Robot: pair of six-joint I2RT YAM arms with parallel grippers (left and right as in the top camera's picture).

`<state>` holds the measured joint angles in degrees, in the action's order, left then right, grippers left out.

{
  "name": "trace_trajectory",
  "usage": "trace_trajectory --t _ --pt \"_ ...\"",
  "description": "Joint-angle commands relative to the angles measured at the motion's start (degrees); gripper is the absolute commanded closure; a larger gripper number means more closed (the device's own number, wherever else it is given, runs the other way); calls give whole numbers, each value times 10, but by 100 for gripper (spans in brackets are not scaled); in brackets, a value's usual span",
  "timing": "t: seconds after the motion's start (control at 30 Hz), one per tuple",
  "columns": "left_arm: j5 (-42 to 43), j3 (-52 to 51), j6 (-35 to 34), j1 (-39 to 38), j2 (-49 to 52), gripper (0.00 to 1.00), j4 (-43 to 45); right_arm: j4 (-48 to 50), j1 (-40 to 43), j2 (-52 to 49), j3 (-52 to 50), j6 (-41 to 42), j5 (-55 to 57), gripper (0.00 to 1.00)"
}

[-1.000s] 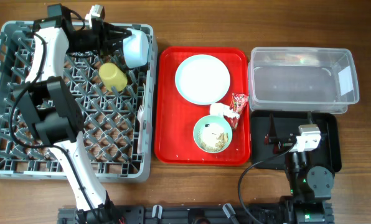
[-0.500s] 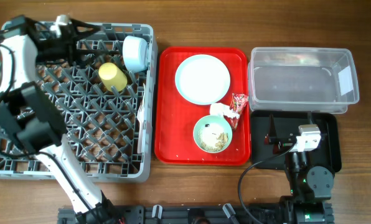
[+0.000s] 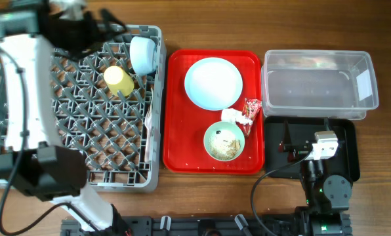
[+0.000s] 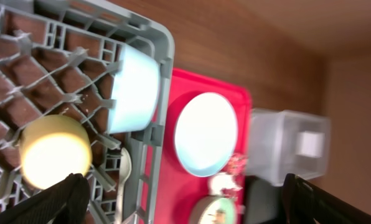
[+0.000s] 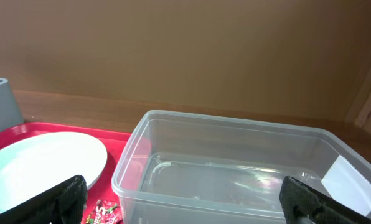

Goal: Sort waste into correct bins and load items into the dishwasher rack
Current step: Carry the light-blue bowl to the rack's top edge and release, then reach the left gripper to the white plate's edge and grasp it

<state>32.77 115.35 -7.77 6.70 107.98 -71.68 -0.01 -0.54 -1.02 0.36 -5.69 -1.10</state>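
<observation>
The grey dishwasher rack (image 3: 25,157) holds a pale blue small bowl (image 3: 143,54) on its side at the back right corner, a yellow cup (image 3: 119,80) and white cutlery (image 3: 148,121). My left gripper (image 3: 113,23) hovers open and empty over the rack's back edge, left of that bowl (image 4: 136,90). On the red tray sit the pale blue plate (image 3: 213,83), a mint bowl (image 3: 224,141) with food scraps (image 3: 227,149), a white tissue (image 3: 231,117) and a red wrapper (image 3: 251,109). My right gripper (image 3: 286,145) rests open over the black tray (image 3: 274,164), facing the clear tub (image 5: 235,168).
The red serving tray (image 3: 179,144) lies between the rack and the two bins. The clear tub (image 3: 320,85) stands behind the black tray. Bare wooden table runs along the back and front edges.
My left gripper has opened and let go of the small blue bowl, which stays in the rack's back right corner. The arm swung away to the left and up. The right arm is still.
</observation>
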Motion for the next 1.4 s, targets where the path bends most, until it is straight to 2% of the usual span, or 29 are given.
trace_trajectory --t 0.0,0.03,0.07,0.1,0.27,0.6,0.73,0.83,0.9,1.1,1.37 --pt "-127 -3 1 -85 16 8 13 2 3 0 -1 -3 -5 0" --pt "-141 -3 0 -98 20 44 16 2 3 0 -1 -3 -5 0" --pt "-165 -4 -5 -118 30 84 21 2 3 0 -1 -3 -5 0" --pt "-183 -4 -14 -132 39 96 23 2 3 0 -1 -3 -5 0" --pt "-245 -4 -32 -174 90 96 27 2 3 0 -1 -3 -5 0" --pt "-285 -4 -32 -174 166 96 54 2 3 0 -1 -3 -5 0" --pt "-418 -4 -38 -169 173 96 63 2 3 0 -1 -3 -5 0" --pt "-524 -3 -103 -161 156 96 51 2 3 0 -1 -3 -5 0" --pt "-546 -3 -129 -156 142 96 46 2 3 0 -1 -3 -5 0" --pt "-534 -3 -159 -165 70 96 50 2 3 0 -1 -3 -5 0" --pt "-423 -3 -158 -231 7 93 53 2 3 0 -1 -3 -5 0"
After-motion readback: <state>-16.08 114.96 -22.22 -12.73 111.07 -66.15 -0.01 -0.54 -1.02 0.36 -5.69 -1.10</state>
